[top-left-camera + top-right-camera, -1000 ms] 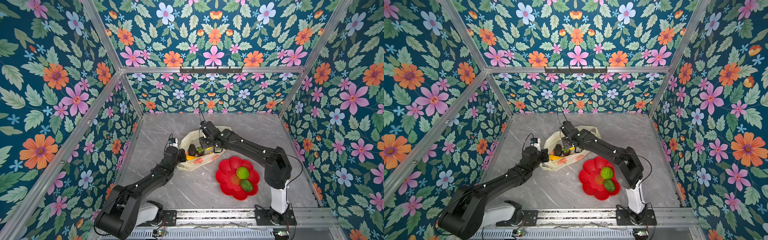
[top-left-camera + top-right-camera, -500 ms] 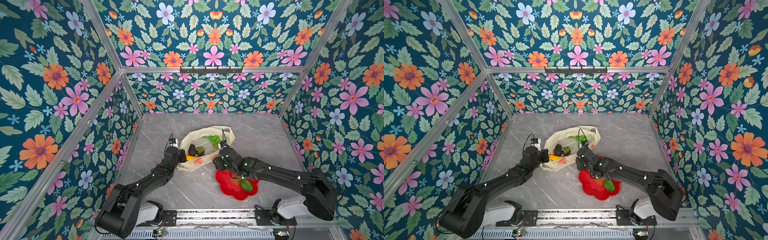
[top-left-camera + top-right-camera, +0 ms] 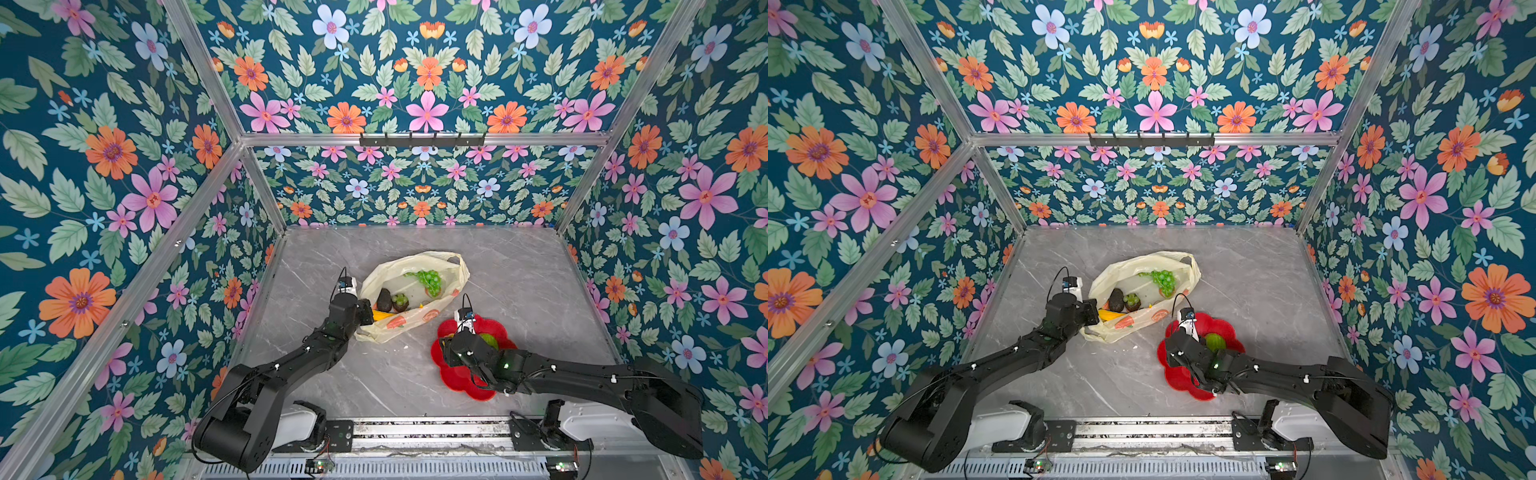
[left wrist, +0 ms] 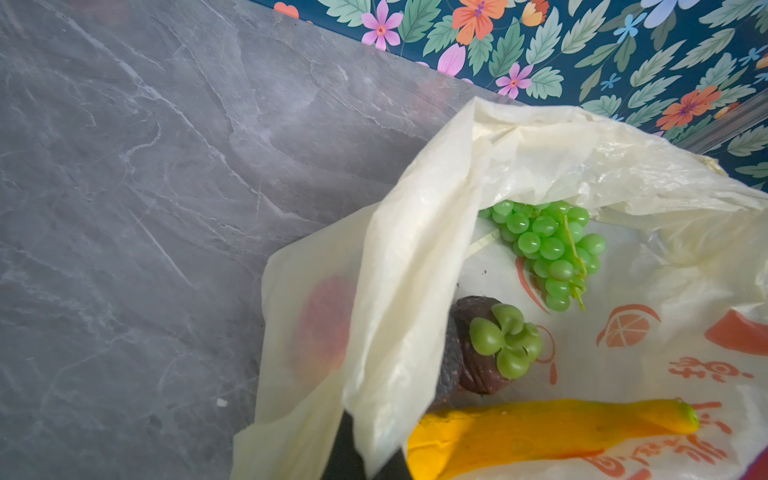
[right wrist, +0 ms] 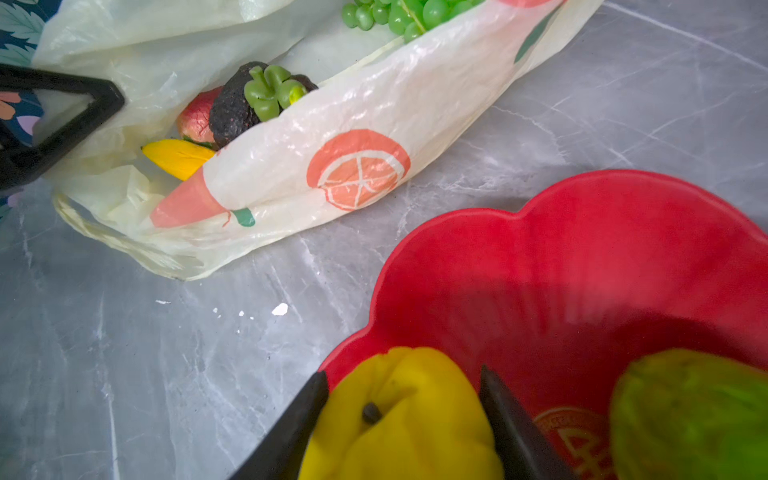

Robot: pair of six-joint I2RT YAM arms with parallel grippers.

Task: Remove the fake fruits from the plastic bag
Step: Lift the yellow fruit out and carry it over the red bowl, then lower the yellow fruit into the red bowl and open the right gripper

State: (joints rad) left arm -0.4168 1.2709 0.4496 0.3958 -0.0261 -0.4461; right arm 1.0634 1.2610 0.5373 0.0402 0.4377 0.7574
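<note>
- I read the bag point(image 4: 540, 158) as thin, crinkled, translucent plastic film.
- The grapes point(image 4: 544, 245) look like glossy, smooth plastic.
- The banana point(image 4: 540, 428) and lemon point(image 5: 407, 415) look smooth, waxy, nearly matt.
- The dark fruit point(image 5: 232, 112) has a rough, grainy skin.
- I see the plate point(image 5: 582, 257) as smooth red plastic, satin finish.
- The table point(image 4: 124, 208) has a smooth, matt, marble-patterned top.
- The frame bars point(image 3: 299, 139) look like brushed metal.

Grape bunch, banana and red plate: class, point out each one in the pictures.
Grape bunch point(image 4: 544, 249), left wrist view: middle of the cluster.
Banana point(image 4: 548, 428), left wrist view: middle of its body.
Red plate point(image 5: 582, 249), right wrist view: bare inner wall.
</note>
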